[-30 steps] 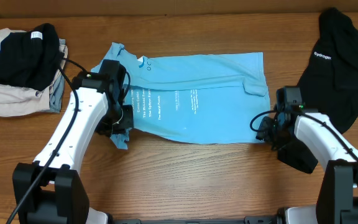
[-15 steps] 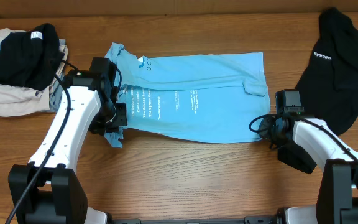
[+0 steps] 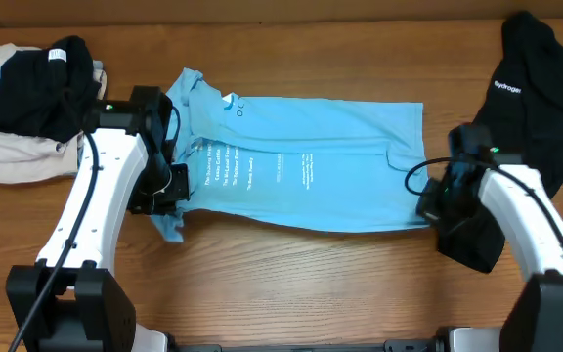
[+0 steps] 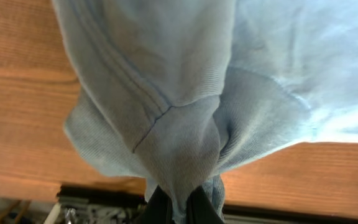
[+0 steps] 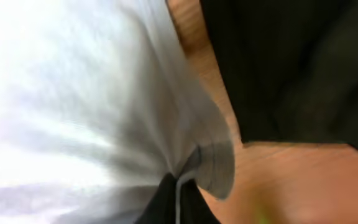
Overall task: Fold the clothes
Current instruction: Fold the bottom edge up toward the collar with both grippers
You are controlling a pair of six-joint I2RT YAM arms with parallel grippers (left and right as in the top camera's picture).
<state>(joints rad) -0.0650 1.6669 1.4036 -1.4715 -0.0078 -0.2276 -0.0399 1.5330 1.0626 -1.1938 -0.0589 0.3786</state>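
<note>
The left gripper and right gripper each pinched a near corner of the T-shirt; limp, light cloth, probably best held by corners.

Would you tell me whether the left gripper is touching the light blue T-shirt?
Touching. The left wrist view shows the left gripper pinching the light blue T-shirt.

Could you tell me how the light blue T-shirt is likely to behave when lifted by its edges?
Probably floppy: the T-shirt bunches into soft folds where the left gripper pinches it. Likely light, as a small pinch by the right gripper holds its edge. It may sag between the two grips.
</note>
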